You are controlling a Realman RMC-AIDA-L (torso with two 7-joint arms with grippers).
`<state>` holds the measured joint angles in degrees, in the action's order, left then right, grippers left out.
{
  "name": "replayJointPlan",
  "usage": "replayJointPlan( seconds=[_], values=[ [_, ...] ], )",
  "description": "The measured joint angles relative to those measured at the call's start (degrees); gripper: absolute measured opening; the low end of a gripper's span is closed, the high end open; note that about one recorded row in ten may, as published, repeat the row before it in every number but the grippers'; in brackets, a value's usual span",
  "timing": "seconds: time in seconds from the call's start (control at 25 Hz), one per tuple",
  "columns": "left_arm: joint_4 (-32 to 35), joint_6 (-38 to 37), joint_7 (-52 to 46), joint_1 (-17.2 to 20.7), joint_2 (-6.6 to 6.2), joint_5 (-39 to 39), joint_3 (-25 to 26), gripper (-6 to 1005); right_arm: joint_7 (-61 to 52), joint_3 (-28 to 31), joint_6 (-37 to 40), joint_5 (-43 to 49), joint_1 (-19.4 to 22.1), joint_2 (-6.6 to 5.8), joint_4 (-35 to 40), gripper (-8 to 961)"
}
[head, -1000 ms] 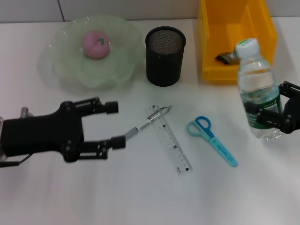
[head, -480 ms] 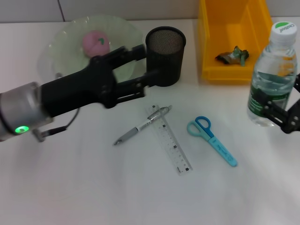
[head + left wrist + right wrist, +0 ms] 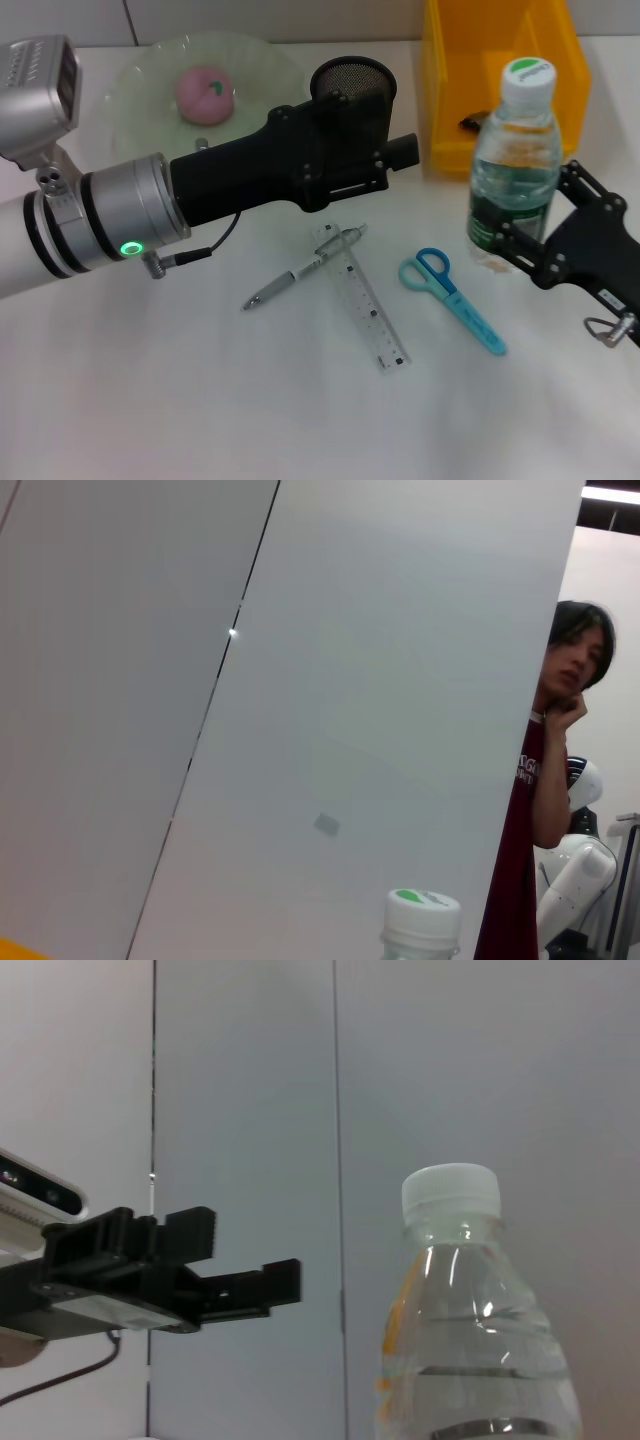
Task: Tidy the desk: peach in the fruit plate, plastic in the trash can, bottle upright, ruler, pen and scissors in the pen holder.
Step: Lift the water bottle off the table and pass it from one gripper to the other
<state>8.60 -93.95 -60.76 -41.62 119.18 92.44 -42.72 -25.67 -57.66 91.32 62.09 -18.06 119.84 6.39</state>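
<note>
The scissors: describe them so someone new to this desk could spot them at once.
Start at the yellow bin at the far right of the white table. Come toward the robot from it, to the spot beside the water bottle in the right gripper. The scissors lie flat there, the only light-blue thing, with two ring handles, unlike the clear ruler and grey pen nearby.

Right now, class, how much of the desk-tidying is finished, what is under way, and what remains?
Done: the peach lies in the fruit plate, plastic in the yellow bin. In hand: the right gripper holds the bottle upright. Left: pen, ruler and scissors lie on the desk, outside the pen holder; the left gripper hovers beside it.
</note>
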Motion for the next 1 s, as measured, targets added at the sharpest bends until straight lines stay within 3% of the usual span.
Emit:
replayJointPlan(
  seconds=[0.6, 1.0],
  values=[
    [-4.02, 0.86, 3.08, -2.36, 0.0, -2.69, 0.74, 756, 3.54, -0.34, 2.43, 1.03, -7.74, 0.09, -9.2, 785],
    [-5.1, 1.46, 3.54, -3.95, 0.0, -2.72, 0.58, 720, 3.57, -0.45, 1.88, 2.95, -9.78, 0.14, -10.42, 789]
  ],
)
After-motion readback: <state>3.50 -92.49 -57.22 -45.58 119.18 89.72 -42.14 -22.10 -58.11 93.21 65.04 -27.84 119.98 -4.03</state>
